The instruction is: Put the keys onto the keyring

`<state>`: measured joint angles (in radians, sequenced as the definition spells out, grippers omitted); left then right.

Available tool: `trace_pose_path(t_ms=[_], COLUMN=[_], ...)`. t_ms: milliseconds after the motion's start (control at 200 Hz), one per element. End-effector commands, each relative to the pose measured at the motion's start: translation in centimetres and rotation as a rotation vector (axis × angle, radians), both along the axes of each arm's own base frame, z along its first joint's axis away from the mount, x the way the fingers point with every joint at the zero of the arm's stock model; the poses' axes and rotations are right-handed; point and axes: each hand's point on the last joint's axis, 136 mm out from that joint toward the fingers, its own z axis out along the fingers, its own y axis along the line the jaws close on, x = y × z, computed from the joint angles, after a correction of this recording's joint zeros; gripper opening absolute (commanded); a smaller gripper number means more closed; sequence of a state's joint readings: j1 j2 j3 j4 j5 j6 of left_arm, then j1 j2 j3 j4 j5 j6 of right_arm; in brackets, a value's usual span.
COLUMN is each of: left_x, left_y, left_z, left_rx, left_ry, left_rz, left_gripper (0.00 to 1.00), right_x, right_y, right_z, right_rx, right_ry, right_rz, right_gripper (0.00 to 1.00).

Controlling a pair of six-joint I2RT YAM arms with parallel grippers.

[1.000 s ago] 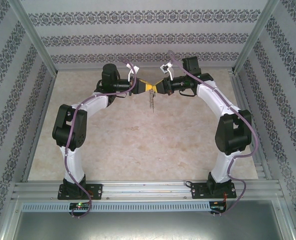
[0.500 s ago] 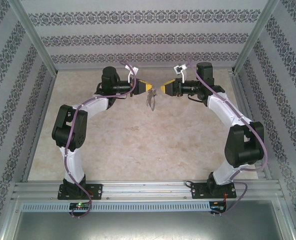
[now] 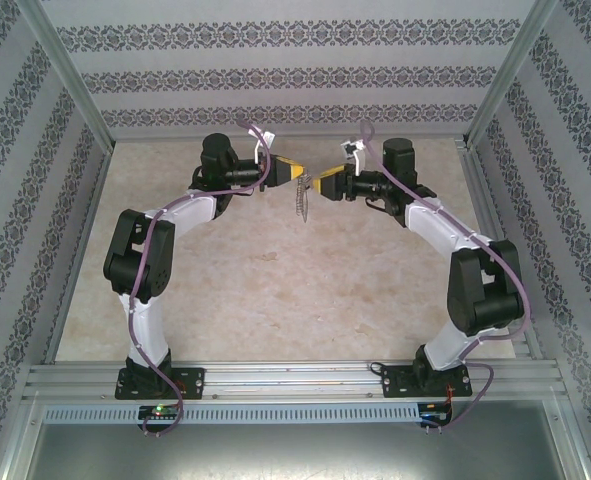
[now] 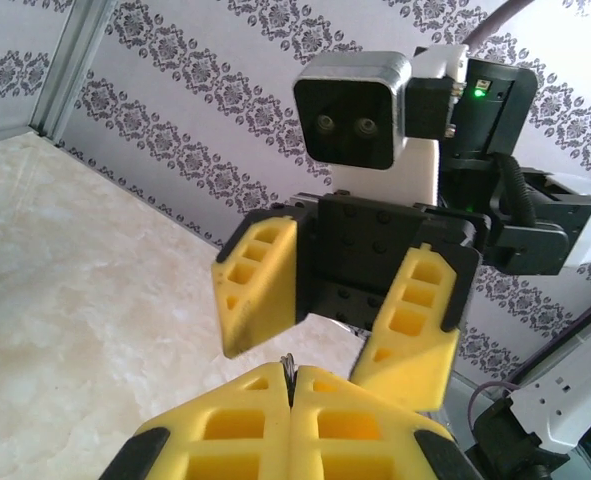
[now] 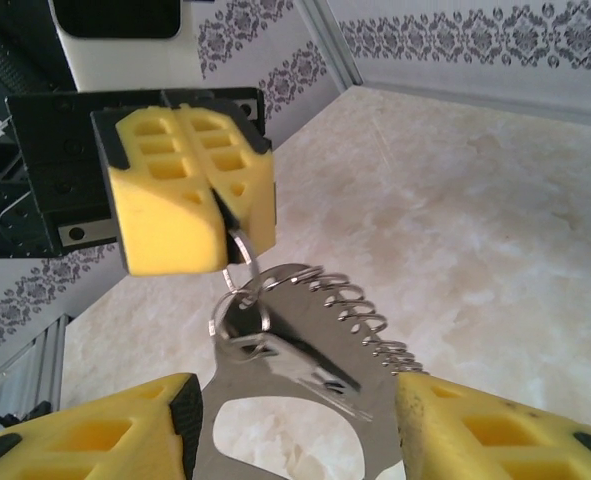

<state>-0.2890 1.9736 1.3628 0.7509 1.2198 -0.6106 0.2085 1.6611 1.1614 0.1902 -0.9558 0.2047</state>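
Left gripper (image 3: 293,176): pads pressed tight together, pinching the small top ring of the keyring; it holds the same spot and the same grip as a second ago.
Keyring (image 3: 300,203): hangs free from the left fingertips, in the air over the far middle of the table (image 3: 275,300). In the right wrist view its grey loop, coiled spring and small silvery rings drop down between the right fingers.
Right gripper (image 3: 322,185): jaws spread fairly wide, holding nothing; one yellow finger stands on each side of the loop.
Change, right arm: a second ago its tips met the left tips nose to nose, jaws nearly together. Half a second ago it had backed off, leaving a gap. Now it is close in again, with the jaws wider.
Change, keyring: still hanging in the same place.
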Motion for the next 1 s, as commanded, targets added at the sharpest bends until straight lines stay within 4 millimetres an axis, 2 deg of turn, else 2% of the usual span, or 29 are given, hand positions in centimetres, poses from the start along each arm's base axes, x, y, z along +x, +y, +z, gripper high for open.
trace_pose_path(t_ms=[0,150,370,500,585,704,864,939,979,994], left_x=[-1.9,-2.1,-2.1,-1.9,-1.9,-1.8,-1.7,-1.7,-1.7,-1.8], left_y=[-0.2,-0.2,-0.3,-0.4,-0.4,-0.4,-0.4,-0.4,-0.4,-0.4], left_z=[3.5,3.7,4.1,4.1,4.1,3.9,4.1,4.1,4.1,4.1], left_rx=[-0.043,-0.052,-0.073,-0.082,-0.083,-0.081,-0.081,-0.081,-0.081,-0.08], left_ry=[-0.101,-0.1,-0.095,-0.088,-0.086,-0.084,-0.086,-0.086,-0.086,-0.085], left_rz=[-0.05,-0.066,-0.085,-0.091,-0.091,-0.09,-0.087,-0.088,-0.088,-0.09], left_gripper=[0.0,0.0,0.0,0.0,0.0,0.0,0.0,0.0,0.0,0.0], right_x=[0.5,0.3,0.1,-0.3,-0.4,-0.6,-1.0,-1.3,-1.3,-1.3], right_y=[-0.1,0.5,1.2,1.7,1.8,1.8,1.6,1.6,1.5,1.4], right_z=[0.5,1.1,0.9,1.4,1.5,1.3,1.4,1.4,1.4,1.4], right_rx=[0.05,0.091,0.117,0.146,0.154,0.157,0.162,0.162,0.161,0.16], right_ry=[-0.049,-0.059,-0.059,-0.07,-0.071,-0.063,-0.06,-0.059,-0.055,-0.057], right_rz=[0.032,0.097,0.16,0.198,0.217,0.229,0.238,0.239,0.231,0.225], right_gripper=[0.55,0.55,0.55,0.52,0.43,0.19,0.04,0.05,0.14,0.21])
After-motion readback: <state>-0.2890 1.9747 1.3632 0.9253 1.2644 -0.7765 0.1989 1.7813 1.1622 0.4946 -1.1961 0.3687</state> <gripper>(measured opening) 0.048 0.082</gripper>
